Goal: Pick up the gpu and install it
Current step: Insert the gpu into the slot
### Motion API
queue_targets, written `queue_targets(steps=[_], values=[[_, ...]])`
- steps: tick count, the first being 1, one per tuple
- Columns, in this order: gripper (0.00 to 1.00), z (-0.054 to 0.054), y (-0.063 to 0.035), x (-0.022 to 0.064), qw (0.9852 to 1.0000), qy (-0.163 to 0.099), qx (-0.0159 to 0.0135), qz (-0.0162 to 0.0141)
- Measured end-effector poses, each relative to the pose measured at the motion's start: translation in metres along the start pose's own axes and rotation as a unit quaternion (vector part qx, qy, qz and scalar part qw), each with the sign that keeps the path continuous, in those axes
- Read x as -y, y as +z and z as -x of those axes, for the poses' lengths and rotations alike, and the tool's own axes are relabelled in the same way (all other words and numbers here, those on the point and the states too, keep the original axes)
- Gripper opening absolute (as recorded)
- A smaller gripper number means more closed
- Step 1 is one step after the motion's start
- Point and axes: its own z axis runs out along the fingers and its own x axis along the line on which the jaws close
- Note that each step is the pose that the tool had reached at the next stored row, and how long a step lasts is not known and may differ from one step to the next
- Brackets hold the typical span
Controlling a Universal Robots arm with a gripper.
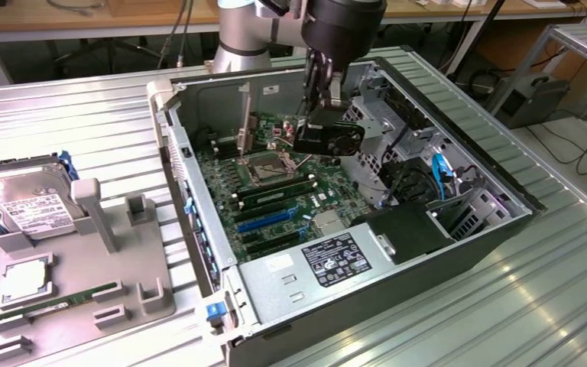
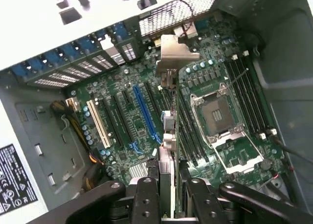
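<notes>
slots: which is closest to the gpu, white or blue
The blue slot: it runs right beside the gpu in the hand. The white slot lies farther off, past black slots.

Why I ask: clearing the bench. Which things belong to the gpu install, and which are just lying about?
Job: gpu, held in the gripper; motherboard; open computer case.
Lying about: hard drive, memory stick, both on the grey tray.
</notes>
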Motion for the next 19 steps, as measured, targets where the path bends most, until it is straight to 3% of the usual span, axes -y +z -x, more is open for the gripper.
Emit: queue_targets(steps=[4, 7, 11, 15, 19], values=[[0.26, 0.000, 0.0007, 0.0000, 0.9992, -0.040, -0.0013, 0.0001], [0.26, 0.000, 0.0010, 0.0001, 0.9974, -0.072, -0.0024, 0.0002], [0.26, 0.000, 0.0019, 0.0001, 0.9941, -0.108, -0.0036, 0.0002], [0.26, -0.001, 0.0043, 0.0005, 0.9897, -0.143, -0.0046, -0.0006], [0.26, -0.013, 0.0082, 0.0046, 0.9890, -0.148, -0.0038, -0.0017]])
